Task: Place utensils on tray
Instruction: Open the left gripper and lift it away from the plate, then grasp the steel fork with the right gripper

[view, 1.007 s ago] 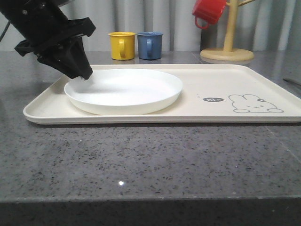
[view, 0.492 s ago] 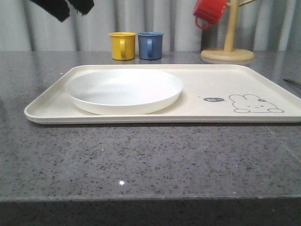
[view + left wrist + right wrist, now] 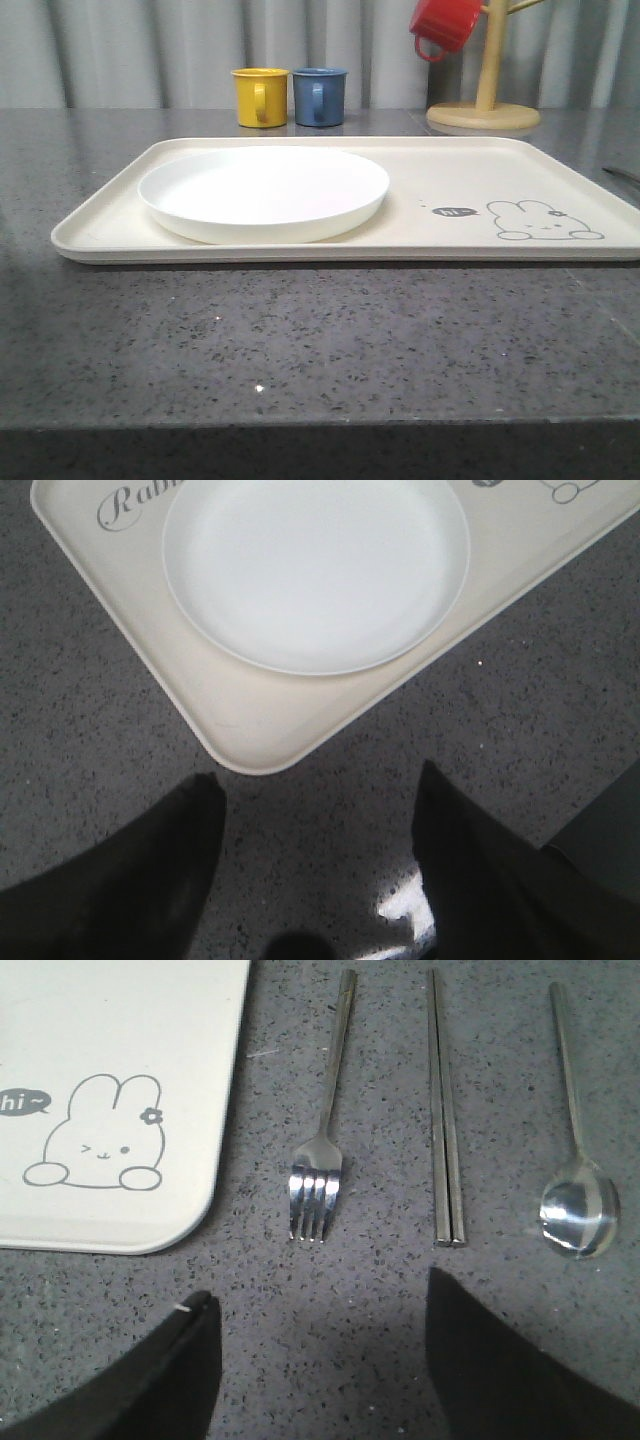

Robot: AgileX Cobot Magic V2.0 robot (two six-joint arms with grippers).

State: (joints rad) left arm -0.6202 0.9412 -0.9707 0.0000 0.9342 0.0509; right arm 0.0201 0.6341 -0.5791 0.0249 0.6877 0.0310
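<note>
Speckled grey table (image 3: 340,1300): silver fork (image 3: 320,1150), chopsticks (image 3: 445,1120), spoon (image 3: 578,1160) aligned beside cream tray (image 3: 120,1020), easing pickup; right tool (image 3: 320,1360) released, empty.

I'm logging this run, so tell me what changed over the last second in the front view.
The left arm, which hung over the plate's left edge a second ago, rose up and left out of the front view. It let go of the plate first. The plate, tray and mugs stayed put.
</note>
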